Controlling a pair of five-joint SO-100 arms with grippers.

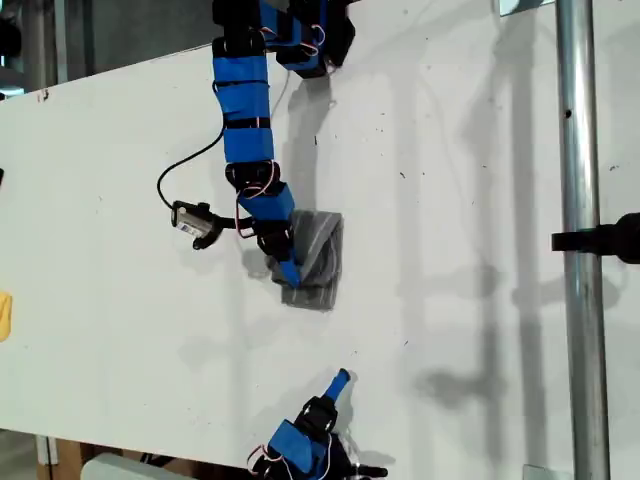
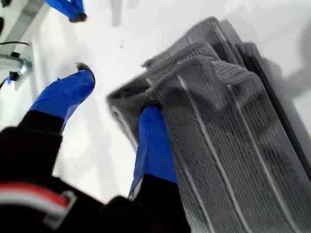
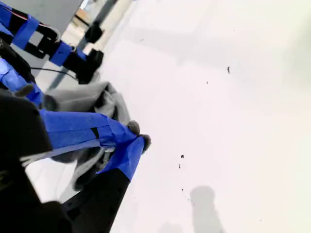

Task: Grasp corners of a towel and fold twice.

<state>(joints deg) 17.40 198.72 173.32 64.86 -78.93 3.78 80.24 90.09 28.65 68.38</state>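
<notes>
My first claw (image 2: 116,104) is standing wide, one finger pressing into the folded towel (image 1: 318,260) at mid-surface, its arm reaching down from the exterior view's top. My second claw (image 1: 341,379), tips touching and empty, is waiting near that view's bottom edge. The white surface (image 1: 470,250) is lying bare around them.

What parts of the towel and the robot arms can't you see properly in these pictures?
- The towel: in the exterior view my first gripper covers part of it, and its stripes are too small to make out.
- First wrist view: the towel runs off the edge.
- Second wrist view: my second gripper blocks most of the towel.
- Exterior view: the picture edge cuts off my second gripper's arm base.
</notes>
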